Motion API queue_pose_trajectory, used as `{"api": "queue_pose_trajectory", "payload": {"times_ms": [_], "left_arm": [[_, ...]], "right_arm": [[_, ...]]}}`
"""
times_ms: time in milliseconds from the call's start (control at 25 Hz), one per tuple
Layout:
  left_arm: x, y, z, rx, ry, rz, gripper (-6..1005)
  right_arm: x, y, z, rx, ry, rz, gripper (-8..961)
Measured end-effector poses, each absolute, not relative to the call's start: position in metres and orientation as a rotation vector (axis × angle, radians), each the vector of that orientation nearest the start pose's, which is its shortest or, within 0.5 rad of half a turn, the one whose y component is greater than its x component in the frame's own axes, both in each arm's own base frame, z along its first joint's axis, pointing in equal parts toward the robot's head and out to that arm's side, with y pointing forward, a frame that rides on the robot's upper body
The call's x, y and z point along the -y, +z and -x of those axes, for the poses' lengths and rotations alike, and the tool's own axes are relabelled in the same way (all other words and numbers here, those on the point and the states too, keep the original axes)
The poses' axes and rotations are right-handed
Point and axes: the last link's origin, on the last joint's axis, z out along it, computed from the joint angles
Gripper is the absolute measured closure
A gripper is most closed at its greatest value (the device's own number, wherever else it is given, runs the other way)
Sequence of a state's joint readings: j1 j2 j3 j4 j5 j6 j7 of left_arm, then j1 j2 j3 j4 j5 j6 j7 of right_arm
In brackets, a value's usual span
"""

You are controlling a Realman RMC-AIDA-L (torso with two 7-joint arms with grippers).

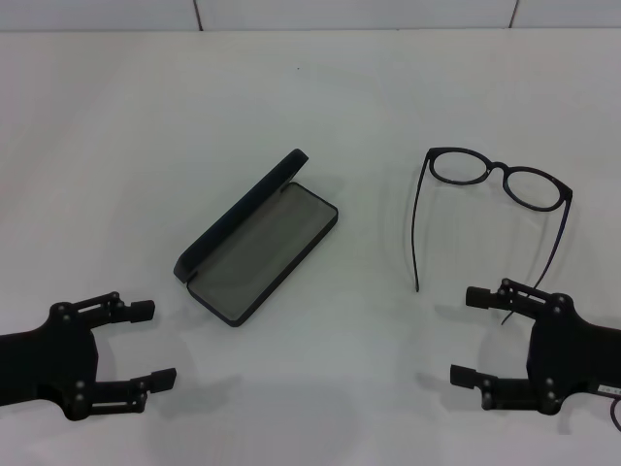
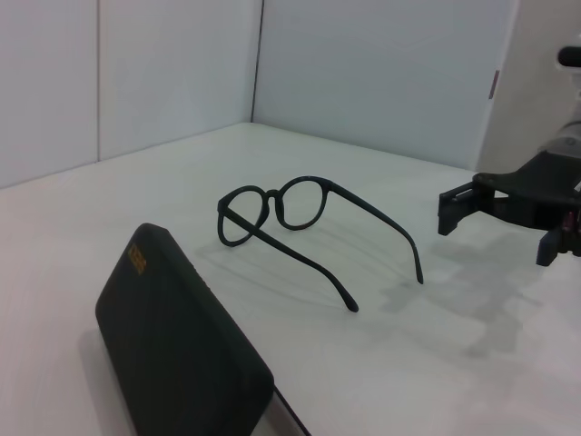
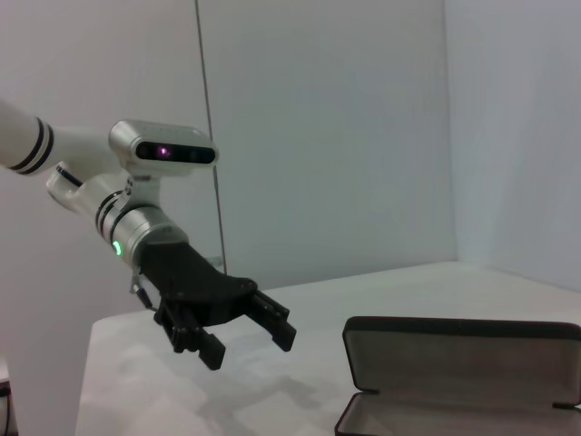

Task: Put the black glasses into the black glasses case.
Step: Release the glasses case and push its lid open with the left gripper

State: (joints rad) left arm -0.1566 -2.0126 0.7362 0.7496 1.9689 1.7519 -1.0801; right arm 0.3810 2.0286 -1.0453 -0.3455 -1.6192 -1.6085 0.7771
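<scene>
Two grippers nearest, above the white table (image 1: 320,87), left gripper (image 1: 153,344) released and holding nothing, right gripper (image 1: 471,336) also released and holding nothing, one black glasses case (image 1: 257,237) lying open with only its grey lining inside, one black glasses (image 1: 493,199) farther right, temple arms unfolded, apart from the case

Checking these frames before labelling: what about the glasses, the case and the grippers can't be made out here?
- Black glasses case: lid's outer face turned away in the head view; bottom tray cut off by the edge in the right wrist view.
- Black glasses: one temple tip hidden behind the right gripper in the head view.
- Left gripper: absent from its own wrist view.
</scene>
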Motion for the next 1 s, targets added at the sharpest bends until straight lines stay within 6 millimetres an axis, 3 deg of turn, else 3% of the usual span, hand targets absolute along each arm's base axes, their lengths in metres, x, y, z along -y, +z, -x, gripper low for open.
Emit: {"api": "queue_pose_trajectory", "payload": {"times_ms": [600,800,840,1000], "left_arm": [[-0.211,0.034,0.348,0.517,-0.587,2.732,138],[-0.214,0.043,0.345,0.665,-0.676,2.66,137],[-0.222,0.058,0.341,0.851,-0.758,2.605,137],[-0.24,0.078,0.337,1.103,-0.786,2.55,137]], "right_arm": [[-0.254,-0.043,-0.288,-0.205,0.882,2.767,70],[-0.255,-0.043,-0.288,-0.204,0.882,2.767,70],[-0.254,-0.043,-0.288,-0.204,0.883,2.768,70],[-0.254,-0.043,-0.288,-0.205,0.885,2.771,70]]}}
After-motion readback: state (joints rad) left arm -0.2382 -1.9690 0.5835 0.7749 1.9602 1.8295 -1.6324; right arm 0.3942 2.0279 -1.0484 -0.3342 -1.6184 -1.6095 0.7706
